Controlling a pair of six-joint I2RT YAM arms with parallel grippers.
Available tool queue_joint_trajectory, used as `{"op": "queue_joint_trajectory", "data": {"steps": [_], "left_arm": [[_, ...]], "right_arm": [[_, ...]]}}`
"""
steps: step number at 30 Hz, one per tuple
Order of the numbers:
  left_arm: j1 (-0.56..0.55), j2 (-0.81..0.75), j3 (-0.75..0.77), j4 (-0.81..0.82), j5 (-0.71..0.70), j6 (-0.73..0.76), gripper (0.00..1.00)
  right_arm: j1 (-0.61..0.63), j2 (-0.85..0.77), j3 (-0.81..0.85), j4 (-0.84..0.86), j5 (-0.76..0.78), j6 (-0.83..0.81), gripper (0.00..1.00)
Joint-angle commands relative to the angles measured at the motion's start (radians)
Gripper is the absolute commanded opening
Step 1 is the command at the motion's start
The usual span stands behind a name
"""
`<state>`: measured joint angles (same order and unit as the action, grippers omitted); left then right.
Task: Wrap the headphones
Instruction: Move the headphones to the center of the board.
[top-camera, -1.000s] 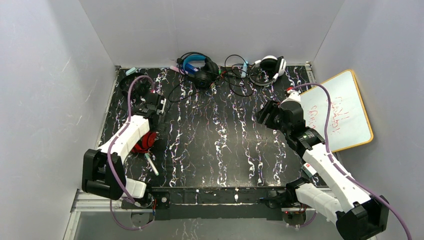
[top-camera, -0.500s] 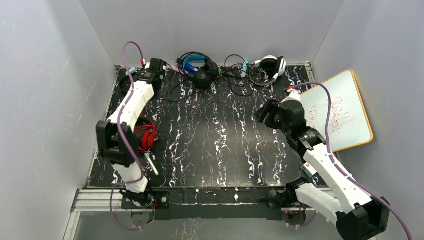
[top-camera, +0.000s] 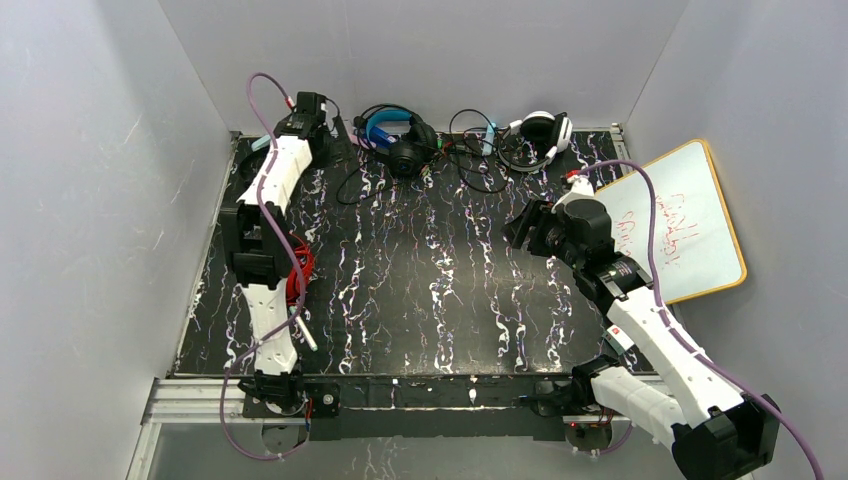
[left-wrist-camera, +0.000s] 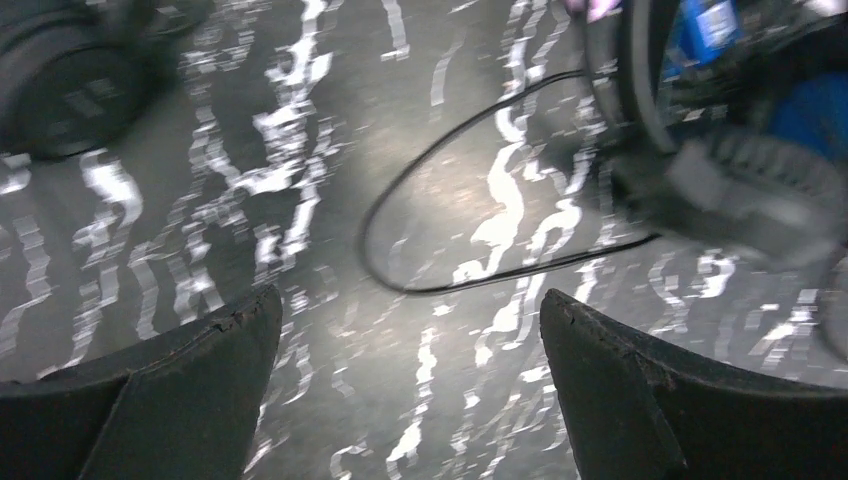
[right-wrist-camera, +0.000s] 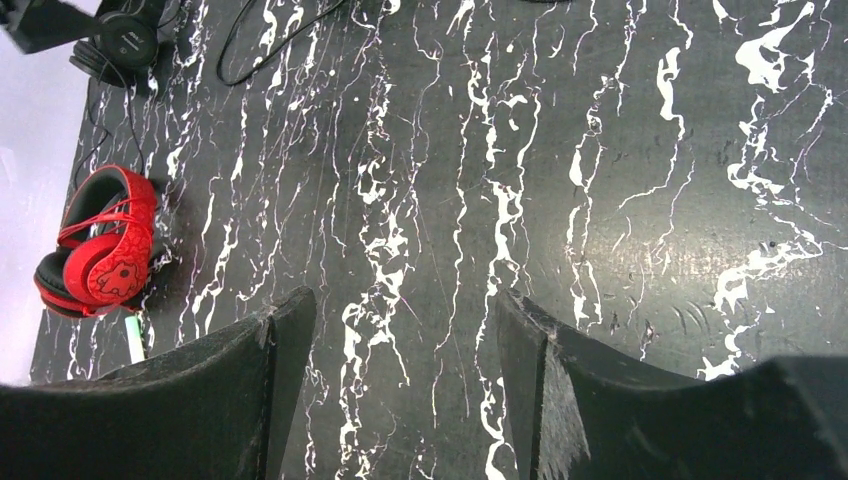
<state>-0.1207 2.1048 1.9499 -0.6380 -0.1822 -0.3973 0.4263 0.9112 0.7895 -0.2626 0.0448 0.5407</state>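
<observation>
The black pair of headphones with a blue headband (top-camera: 395, 135) lies at the back of the table, its thin cable looping forward. My left gripper (top-camera: 330, 128) is open and empty just left of it. In the left wrist view the gripper (left-wrist-camera: 410, 300) hovers over the cable loop (left-wrist-camera: 480, 200), with the blue headband pair (left-wrist-camera: 800, 110) at upper right. The all-black pair (left-wrist-camera: 70, 85) lies at upper left. The red pair (top-camera: 298, 272) lies at the left, partly hidden by my left arm; it also shows in the right wrist view (right-wrist-camera: 100, 245). My right gripper (top-camera: 520, 232) is open and empty above the marbled table (right-wrist-camera: 405, 300).
A black-and-white pair of headphones (top-camera: 545, 130) with tangled cable lies at the back right. A whiteboard (top-camera: 680, 225) leans off the table's right edge. A small white and green stick (top-camera: 303, 330) lies near the red pair. Grey walls close in on three sides.
My left arm has swung away from the red pair and reached to the back left, next to the blue headband pair. My right gripper has shifted slightly left.
</observation>
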Motion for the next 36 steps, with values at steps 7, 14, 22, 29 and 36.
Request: {"op": "queue_joint_trajectory", "data": {"steps": [7,14,22,29,36], "left_arm": [[-0.008,0.229,0.226,0.167,0.249,-0.245,0.98],[-0.008,0.358,0.282,0.269,0.257,-0.313,0.98],[-0.008,0.392,0.293,0.358,0.294,-0.359,0.92],[-0.01,0.148,-0.008,0.471,0.292,-0.455,0.96],[-0.01,0.067,-0.096,0.574,0.317,-0.522,0.98]], "right_arm": [[-0.006,0.024,0.055,0.026,-0.038,-0.036,0.74],[-0.007,0.05,0.081,0.005,-0.032,-0.04,0.74],[-0.008,0.06,0.079,0.007,-0.029,-0.027,0.74],[-0.008,0.065,0.073,0.014,-0.026,-0.024,0.74],[-0.008,0.07,0.062,0.022,-0.036,-0.022,0.74]]}}
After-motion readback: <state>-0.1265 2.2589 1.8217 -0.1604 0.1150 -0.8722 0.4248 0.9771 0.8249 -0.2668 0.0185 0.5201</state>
